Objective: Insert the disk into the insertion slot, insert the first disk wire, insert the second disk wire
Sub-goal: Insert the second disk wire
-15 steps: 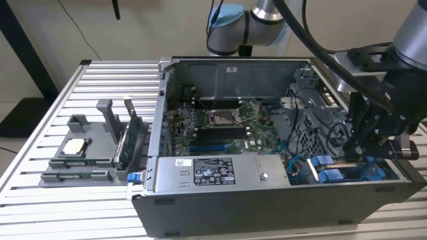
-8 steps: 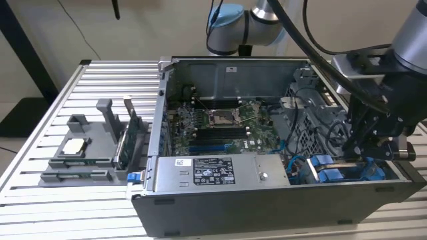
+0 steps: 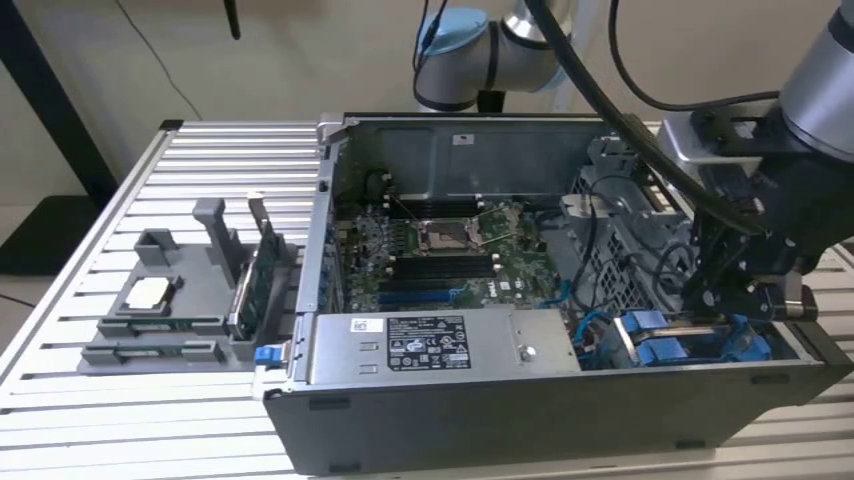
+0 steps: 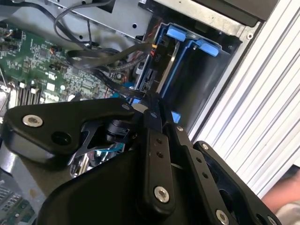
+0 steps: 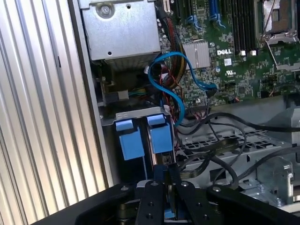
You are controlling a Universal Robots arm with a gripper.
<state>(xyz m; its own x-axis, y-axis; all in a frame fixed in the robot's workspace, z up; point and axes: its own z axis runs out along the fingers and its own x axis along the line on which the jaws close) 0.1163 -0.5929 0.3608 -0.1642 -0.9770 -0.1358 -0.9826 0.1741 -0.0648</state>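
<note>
The disk (image 4: 151, 70) sits on edge in its blue carrier (image 3: 654, 345) inside the insertion slot (image 4: 220, 61), at the corner of the open computer case on the exterior view's right. Its connector edge faces my gripper. My gripper (image 4: 152, 107) hangs right over that edge, the black fingers (image 5: 152, 201) pressed close together on the plug end of a flat black disk wire (image 4: 101, 58). This wire runs back over the metal cage beside the motherboard. In the first wrist view the blue carrier tabs (image 5: 160, 137) lie just ahead of my gripper (image 5: 166, 176). A blue data cable (image 5: 180, 75) loops nearby.
A grey labelled power-supply box (image 3: 427, 345) fills the case's near side beside the bay. Loose black cables (image 5: 225, 140) cross the metal cage. A grey parts holder (image 3: 174, 300) stands on the slatted table (image 3: 120, 420) at the exterior view's left.
</note>
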